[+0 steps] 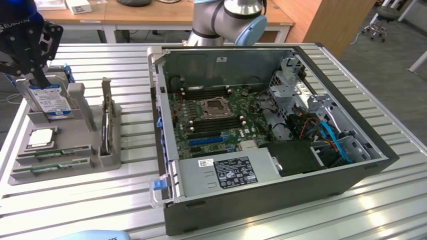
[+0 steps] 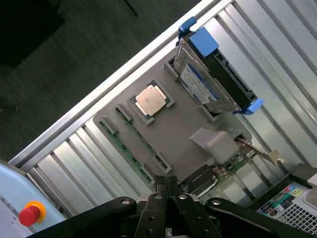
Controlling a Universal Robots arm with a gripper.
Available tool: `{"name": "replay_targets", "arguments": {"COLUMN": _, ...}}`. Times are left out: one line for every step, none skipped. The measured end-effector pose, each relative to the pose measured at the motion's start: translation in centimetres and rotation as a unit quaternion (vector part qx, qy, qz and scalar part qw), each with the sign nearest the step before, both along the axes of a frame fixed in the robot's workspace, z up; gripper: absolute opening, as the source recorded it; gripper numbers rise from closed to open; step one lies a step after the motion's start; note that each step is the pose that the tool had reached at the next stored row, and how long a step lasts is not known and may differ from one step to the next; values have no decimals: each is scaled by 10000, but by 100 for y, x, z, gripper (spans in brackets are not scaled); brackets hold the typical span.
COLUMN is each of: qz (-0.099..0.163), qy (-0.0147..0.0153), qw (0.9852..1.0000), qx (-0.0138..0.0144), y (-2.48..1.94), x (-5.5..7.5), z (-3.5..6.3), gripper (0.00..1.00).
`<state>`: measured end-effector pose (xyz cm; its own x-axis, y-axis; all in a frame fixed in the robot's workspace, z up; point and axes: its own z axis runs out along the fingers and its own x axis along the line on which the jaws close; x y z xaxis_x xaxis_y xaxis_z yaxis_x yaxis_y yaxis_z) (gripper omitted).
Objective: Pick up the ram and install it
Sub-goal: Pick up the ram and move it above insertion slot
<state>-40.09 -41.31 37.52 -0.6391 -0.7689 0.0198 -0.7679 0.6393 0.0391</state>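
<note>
Over the grey parts tray (image 2: 173, 131) beside an open computer case (image 1: 267, 187), the arm's gripper (image 2: 166, 179) hangs empty, its fingers pressed tight together. The ram (image 1: 57, 153), a thin green stick, lies lengthwise in a slot at the tray's near end in the exterior view. A second stick (image 1: 50, 170) of the same kind sits in the slot alongside.

The gripper is poised above the opposite end, close to the upright hard drive (image 1: 50, 102). The square processor (image 1: 40, 137) sits between that end and the ram, so hand and stick are well apart and not touching.

The risks lie in the crowding. Fingers this tightly shut would land on the stick's top edge rather than straddle it, pressing the board into its slot. A descent that drifts sideways could clip the hard drive or the processor. The two sticks lie so near each other that a loose approach might catch the wrong one. How firmly the slot holds the board is hard to judge from here, and a snug fit could tilt it on the lift.
</note>
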Motion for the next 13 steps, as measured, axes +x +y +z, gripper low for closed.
{"name": "replay_targets", "arguments": {"qz": 60, "qy": 0, "qw": 10000, "qx": 0, "y": 0, "x": 0, "z": -1, "gripper": 10}}
{"name": "replay_targets", "arguments": {"qz": 123, "qy": 0, "qw": 9999, "qx": 0, "y": 0, "x": 0, "z": -2, "gripper": 10}}
{"name": "replay_targets", "arguments": {"qz": 190, "qy": 0, "qw": 9998, "qx": 0, "y": 0, "x": 0, "z": -4, "gripper": 10}}
{"name": "replay_targets", "arguments": {"qz": 259, "qy": 0, "qw": 9997, "qx": 0, "y": 0, "x": 0, "z": -5, "gripper": 10}}
{"name": "replay_targets", "arguments": {"qz": 335, "qy": 0, "qw": 9994, "qx": 0, "y": 0, "x": 0, "z": -6, "gripper": 10}}
{"name": "replay_targets", "arguments": {"qz": 408, "qy": 0, "qw": 9992, "qx": 0, "y": 0, "x": 0, "z": -7, "gripper": 10}}
{"name": "replay_targets", "arguments": {"qz": 482, "qy": 0, "qw": 9988, "qx": 0, "y": 0, "x": 0, "z": -9, "gripper": 10}}
{"name": "replay_targets", "arguments": {"qz": 558, "qy": 0, "qw": 9984, "qx": 0, "y": 0, "x": 0, "z": -10, "gripper": 10}}
{"name": "replay_targets", "arguments": {"qz": 633, "qy": 0, "qw": 9980, "qx": 0, "y": 0, "x": 0, "z": -11, "gripper": 10}}
{"name": "replay_targets", "arguments": {"qz": 713, "qy": 0, "qw": 9975, "qx": 0, "y": 0, "x": 0, "z": -12, "gripper": 10}}
{"name": "replay_targets", "arguments": {"qz": 787, "qy": 0, "qw": 9969, "qx": 0, "y": 0, "x": 0, "z": -14, "gripper": 10}}
{"name": "replay_targets", "arguments": {"qz": 864, "qy": 0, "qw": 9963, "qx": 0, "y": 0, "x": 0, "z": -15, "gripper": 10}}
{"name": "replay_targets", "arguments": {"qz": 940, "qy": 0, "qw": 9956, "qx": 0, "y": 0, "x": 0, "z": -16, "gripper": 10}}
